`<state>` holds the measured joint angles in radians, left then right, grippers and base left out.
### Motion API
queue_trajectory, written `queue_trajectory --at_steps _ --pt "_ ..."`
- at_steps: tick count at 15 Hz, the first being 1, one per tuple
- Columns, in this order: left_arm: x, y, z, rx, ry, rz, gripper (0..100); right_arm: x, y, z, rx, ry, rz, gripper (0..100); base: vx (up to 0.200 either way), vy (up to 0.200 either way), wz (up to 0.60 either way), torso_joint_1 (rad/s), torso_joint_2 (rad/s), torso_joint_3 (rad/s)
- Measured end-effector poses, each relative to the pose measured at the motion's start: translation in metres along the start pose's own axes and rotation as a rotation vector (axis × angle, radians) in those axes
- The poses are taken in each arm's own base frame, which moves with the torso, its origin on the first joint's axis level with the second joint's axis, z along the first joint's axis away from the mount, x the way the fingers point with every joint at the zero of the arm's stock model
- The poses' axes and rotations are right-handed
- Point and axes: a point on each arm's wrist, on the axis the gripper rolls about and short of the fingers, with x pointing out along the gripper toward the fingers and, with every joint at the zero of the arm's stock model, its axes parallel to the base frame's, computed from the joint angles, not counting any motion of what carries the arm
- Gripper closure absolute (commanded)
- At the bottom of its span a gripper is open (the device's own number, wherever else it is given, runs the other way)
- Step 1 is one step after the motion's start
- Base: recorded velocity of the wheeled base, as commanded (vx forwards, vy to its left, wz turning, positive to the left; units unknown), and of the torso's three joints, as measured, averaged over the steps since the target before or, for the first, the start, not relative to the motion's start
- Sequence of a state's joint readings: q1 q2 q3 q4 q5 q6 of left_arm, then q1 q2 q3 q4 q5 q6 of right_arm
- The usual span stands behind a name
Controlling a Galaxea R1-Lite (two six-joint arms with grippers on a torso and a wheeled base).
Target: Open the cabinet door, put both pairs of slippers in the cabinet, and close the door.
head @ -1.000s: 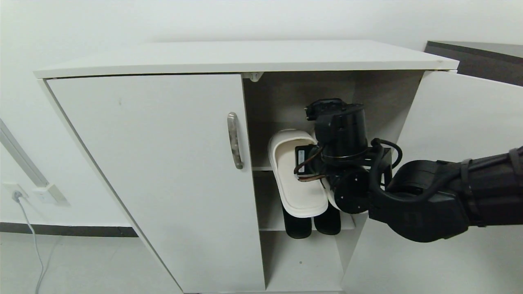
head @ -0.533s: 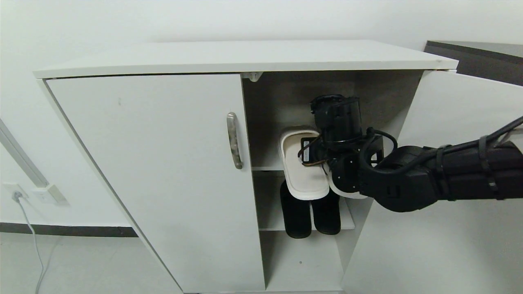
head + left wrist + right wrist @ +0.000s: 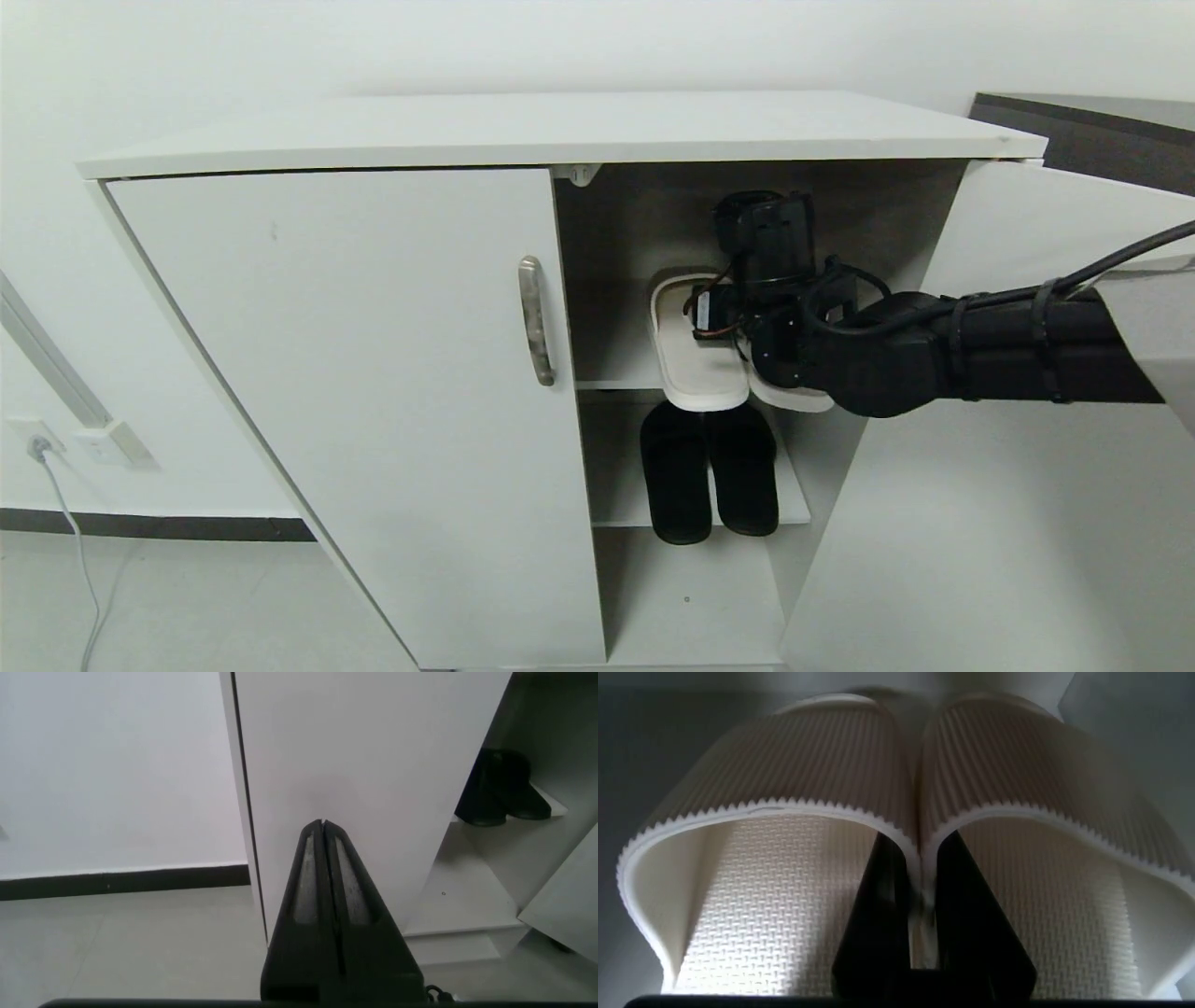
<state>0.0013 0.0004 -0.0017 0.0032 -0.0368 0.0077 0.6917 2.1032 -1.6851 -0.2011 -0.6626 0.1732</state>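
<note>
The right-hand door (image 3: 990,233) of the white laminate cabinet (image 3: 560,131) is standing wide open, so step one is looking done. The pair of black flat slippers (image 3: 709,471) is already sitting side by side on the middle shelf (image 3: 611,485), toes in, heels at the front edge. That's one pair home!

Now the second pair: the cream ribbed rubber slippers (image 3: 700,364) are hanging in the right gripper (image 3: 920,868), inside the open compartment at the level of the upper shelf (image 3: 607,385). From the wrist camera, the two black fingers are pinching the inner strap edges of both slippers together, one finger in each shoe. The heels are poking out past that shelf's front edge, and I can't tell whether the soles are touching the board yet, so I'm not calling this pair placed.

The left gripper (image 3: 322,831) is hanging low with its fingers pressed together and nothing in them, facing the closed left door (image 3: 355,373) with its brushed metal handle (image 3: 534,322).

So, as I'm judging it: door opened, black pair in, cream pair arriving. What's remaining is setting them down, letting go, backing the arm out and swinging that right door shut.
</note>
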Motion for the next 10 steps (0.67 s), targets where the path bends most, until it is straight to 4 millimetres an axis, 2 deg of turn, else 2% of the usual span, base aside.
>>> queue_trajectory --at_steps 5,10 --pt "0.000 0.000 0.000 0.000 0.000 0.000 100 0.014 0.004 0.009 0.020 -0.021 0.000 100 0.000 0.000 0.00 0.000 0.00 0.000" --pt "0.000 0.000 0.000 0.000 0.000 0.000 100 0.026 0.008 0.001 0.015 -0.013 -0.006 100 0.000 0.000 0.00 0.000 0.00 0.000"
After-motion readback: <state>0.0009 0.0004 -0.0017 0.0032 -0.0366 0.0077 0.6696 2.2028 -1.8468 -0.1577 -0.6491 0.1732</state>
